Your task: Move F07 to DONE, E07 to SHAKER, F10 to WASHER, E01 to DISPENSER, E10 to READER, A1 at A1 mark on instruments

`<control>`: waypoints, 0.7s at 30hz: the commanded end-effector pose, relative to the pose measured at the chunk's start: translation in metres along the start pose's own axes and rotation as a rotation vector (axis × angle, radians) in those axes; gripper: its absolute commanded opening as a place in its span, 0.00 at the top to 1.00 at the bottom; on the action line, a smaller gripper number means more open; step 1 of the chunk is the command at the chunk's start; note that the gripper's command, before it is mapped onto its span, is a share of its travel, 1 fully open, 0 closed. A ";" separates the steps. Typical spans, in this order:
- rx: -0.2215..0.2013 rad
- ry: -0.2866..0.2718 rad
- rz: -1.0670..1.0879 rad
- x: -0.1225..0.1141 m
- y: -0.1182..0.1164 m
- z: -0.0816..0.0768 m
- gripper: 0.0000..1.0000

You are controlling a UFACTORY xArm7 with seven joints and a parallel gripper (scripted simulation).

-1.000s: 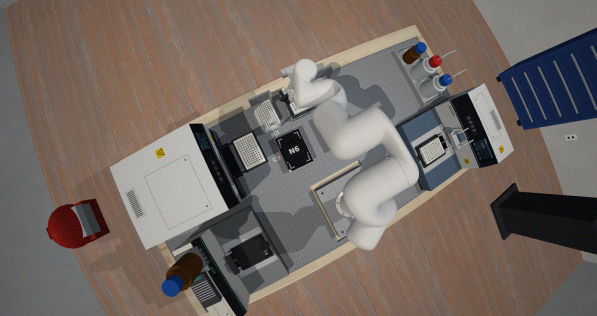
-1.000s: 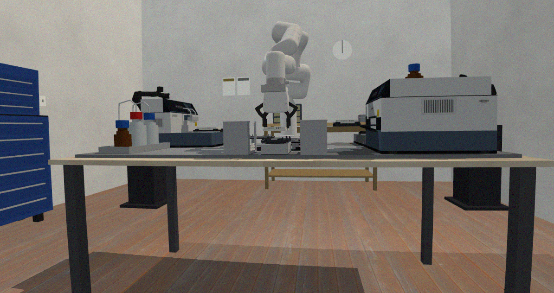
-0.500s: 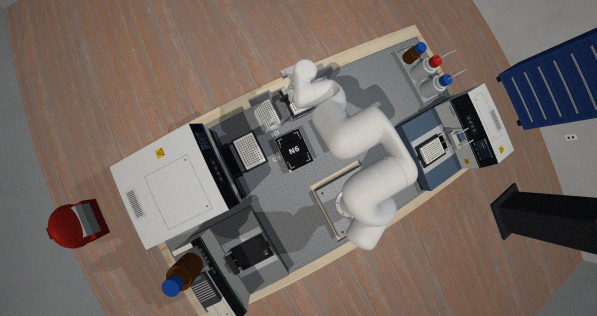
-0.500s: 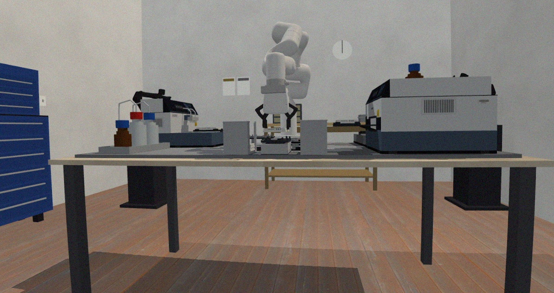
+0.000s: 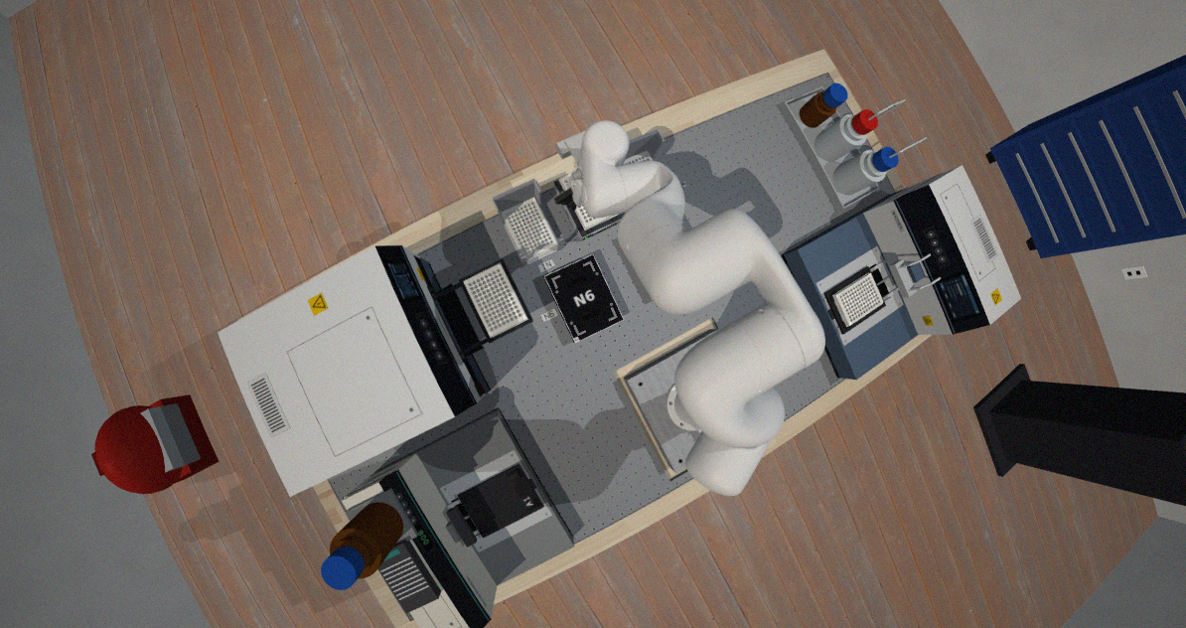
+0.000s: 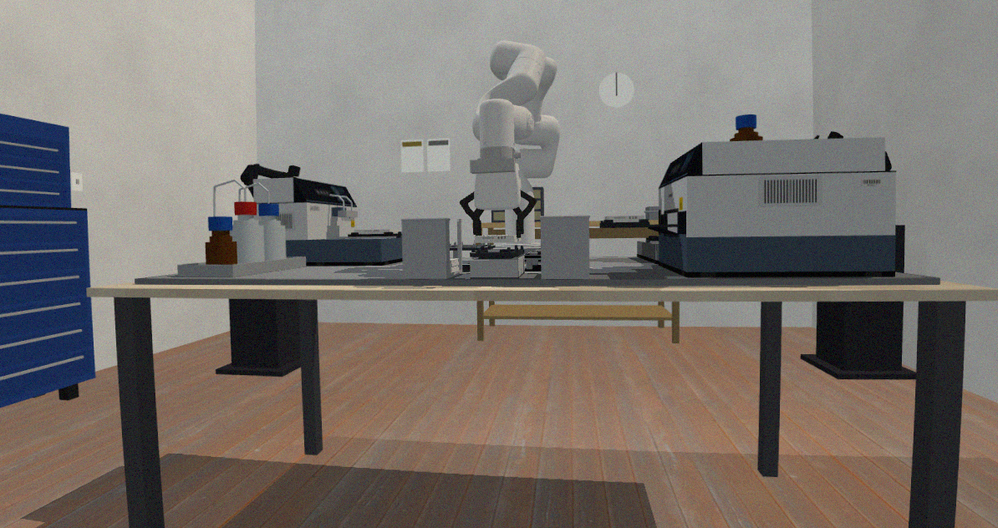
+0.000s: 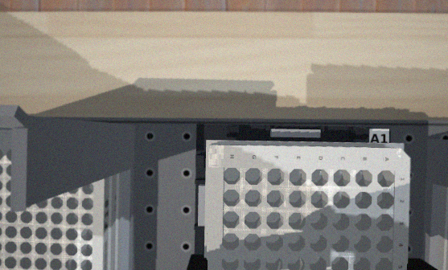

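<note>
The gripper (image 6: 496, 230) is clamping a well plate (image 7: 308, 205) across its width, low centre-right in the wrist view. Its long axis is running up the frame, A-column corner facing the A1 mark (image 7: 379, 137) (upper right), over the nest between the two racks (image 6: 425, 246).

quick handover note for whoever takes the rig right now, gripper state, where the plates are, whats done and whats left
Gripper: shut on a plate, low over the nest between the two grey racks; seated or not, cannot tell. Its column A end faces the A1 mark.
Other plates: one in each rack, one on the white instrument's tray, one on the blue-grey instrument.
No plate on: N6, the black nest near the brown bottle.
Done: unclear, plate labels unreadable.
Left: set this plate down, release, check labels, finish the moves.
</note>
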State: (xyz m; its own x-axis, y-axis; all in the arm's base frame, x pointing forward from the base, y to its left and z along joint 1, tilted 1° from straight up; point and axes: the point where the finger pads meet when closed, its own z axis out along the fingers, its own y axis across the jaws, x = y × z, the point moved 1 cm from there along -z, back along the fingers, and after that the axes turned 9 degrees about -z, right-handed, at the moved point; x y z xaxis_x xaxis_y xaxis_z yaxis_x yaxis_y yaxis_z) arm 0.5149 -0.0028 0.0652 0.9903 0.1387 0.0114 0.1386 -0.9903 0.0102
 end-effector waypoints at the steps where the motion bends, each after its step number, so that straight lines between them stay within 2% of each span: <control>1: -0.001 0.008 0.000 0.003 0.001 0.000 1.00; 6: -0.001 0.008 0.000 0.003 0.001 0.006 1.00; 21: -0.001 0.008 0.000 0.003 0.001 0.006 1.00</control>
State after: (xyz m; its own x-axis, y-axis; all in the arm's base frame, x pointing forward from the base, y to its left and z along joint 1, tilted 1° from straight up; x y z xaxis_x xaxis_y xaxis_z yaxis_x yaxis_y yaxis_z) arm 0.5157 -0.0029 0.0569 0.9902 0.1387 0.0131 0.1386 -0.9903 0.0102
